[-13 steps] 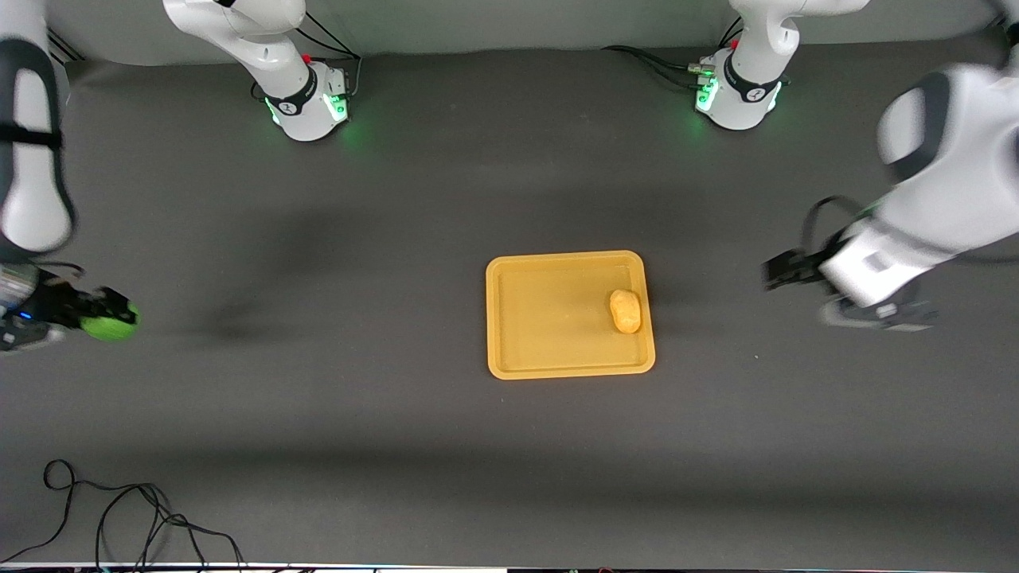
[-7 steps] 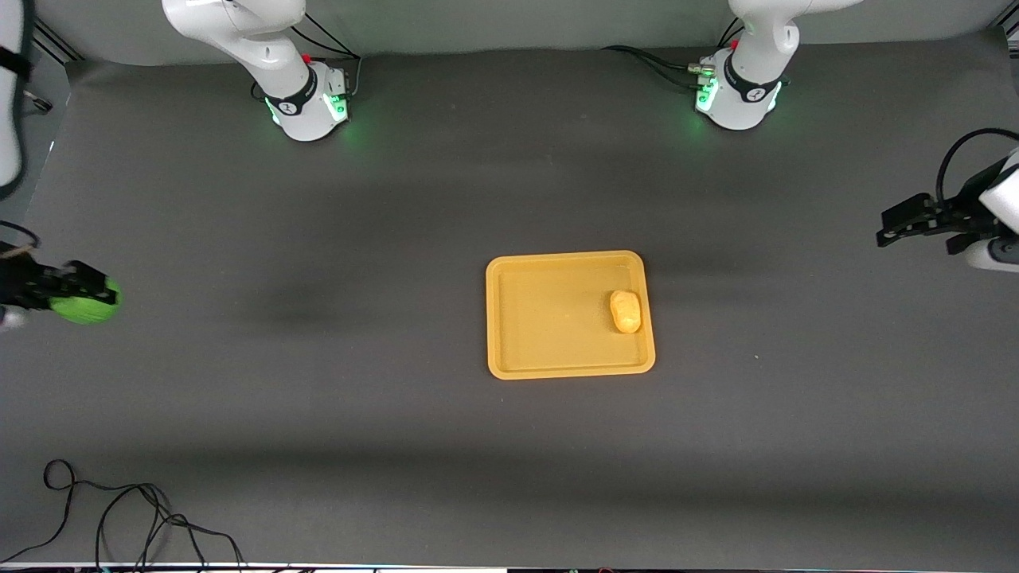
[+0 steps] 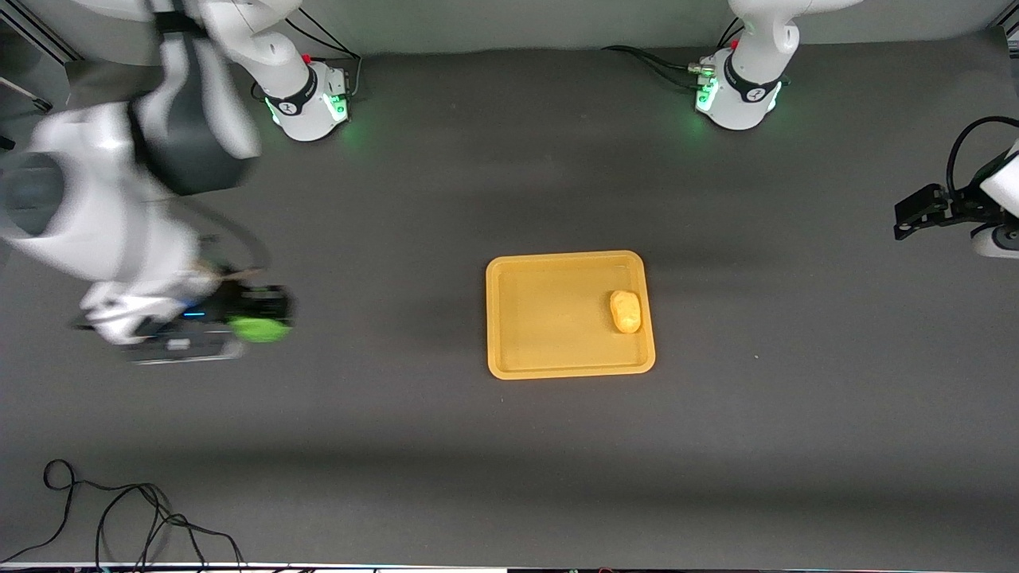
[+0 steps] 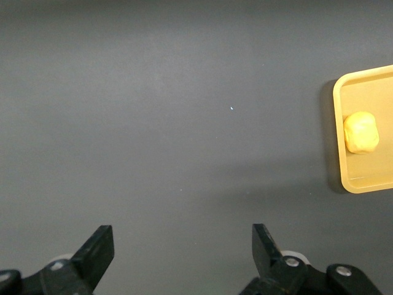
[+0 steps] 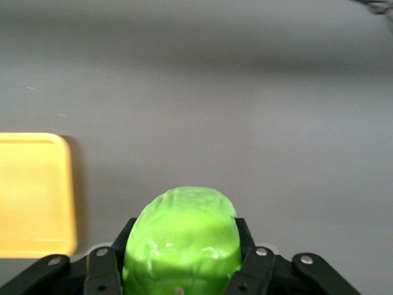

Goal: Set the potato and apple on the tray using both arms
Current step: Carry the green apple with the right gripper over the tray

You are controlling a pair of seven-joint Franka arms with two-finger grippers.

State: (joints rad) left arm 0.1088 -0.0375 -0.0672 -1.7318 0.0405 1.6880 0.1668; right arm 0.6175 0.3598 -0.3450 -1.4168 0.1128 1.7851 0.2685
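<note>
Front view: right hand [image 3: 267, 318] pinching apple [image 3: 259, 329]; left hand [image 4: 183, 255] spread; potato [image 3: 626, 310] on unlabelled tray [image 3: 549, 318].

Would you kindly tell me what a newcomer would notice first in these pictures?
The right claw stands out, shut on the green apple above the bare mat toward the right arm's end. Next, the yellow tray mid-table, with the potato lying in it. The left claw hangs open and empty at the left arm's end.
</note>
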